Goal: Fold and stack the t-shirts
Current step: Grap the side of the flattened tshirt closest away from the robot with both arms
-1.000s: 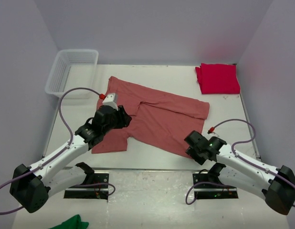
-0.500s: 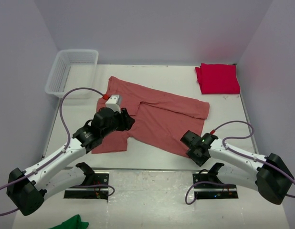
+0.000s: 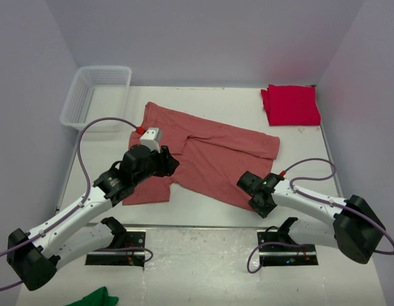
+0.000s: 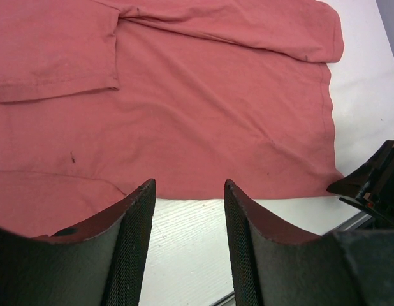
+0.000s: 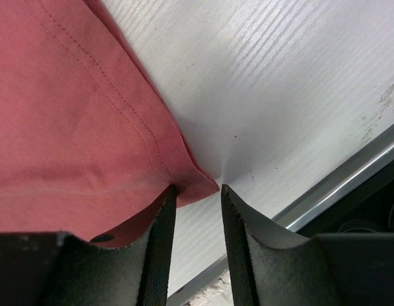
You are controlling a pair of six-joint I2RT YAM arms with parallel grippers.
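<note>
While the left gripper (image 4: 187,185) hovers empty, fingers well apart, over the near hem of the salmon t-shirt (image 3: 213,153) spread flat on the table (image 3: 203,209), the right gripper (image 5: 197,190) straddles that shirt's near right corner, fingers narrowly apart, not clamped. 1 folded crimson t-shirt (image 3: 291,105) lies far right.

Plain salmon-red t-shirt (image 3: 210,159), crimson t-shirt (image 3: 291,105), white basket (image 3: 104,67), green cloth (image 3: 95,298).

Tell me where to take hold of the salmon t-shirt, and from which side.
Take the hem corner of the salmon t-shirt that sits by the right hand, coming in from the near table edge. It lies flat and free, with bare surface on two sides.
</note>
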